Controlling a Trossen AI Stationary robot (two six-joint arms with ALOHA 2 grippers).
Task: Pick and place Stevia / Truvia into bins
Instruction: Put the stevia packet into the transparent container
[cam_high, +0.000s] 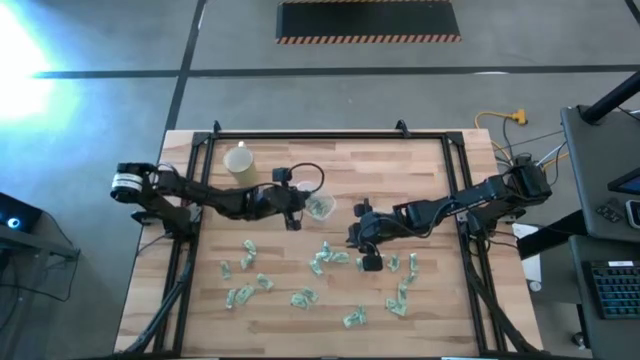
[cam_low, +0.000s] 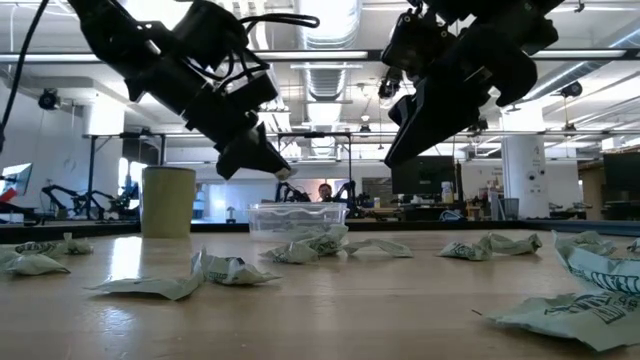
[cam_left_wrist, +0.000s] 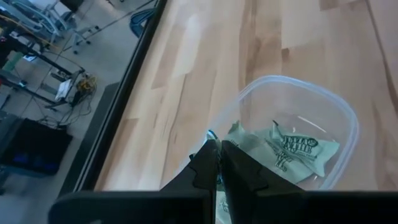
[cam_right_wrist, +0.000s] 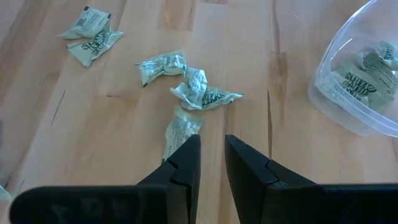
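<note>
Left tool (cam_left_wrist: 217, 163): fingers pressed together, empty, poised at the rim of the clear tub (cam_left_wrist: 348, 118), which holds several sachets (cam_left_wrist: 298, 146).

Right tool (cam_right_wrist: 212, 155): fingers slightly apart, nothing between them, hanging over the table (cam_high: 400, 160); one sachet (cam_right_wrist: 177, 132) just beside its fingertips, two more (cam_right_wrist: 202, 88) just beyond.

Remaining sachets (cam_high: 245, 292): scattered across the table.

Yellow cup (cam_high: 239, 161): near the tub.

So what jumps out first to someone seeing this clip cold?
Crumpled green-and-white sweetener packets lie scattered over the near half of the wooden table. Mid-table a clear tub already holds a few, with the left gripper shut beside its rim. The right gripper hangs over a small cluster of packets, its fingers slightly apart and empty.
</note>
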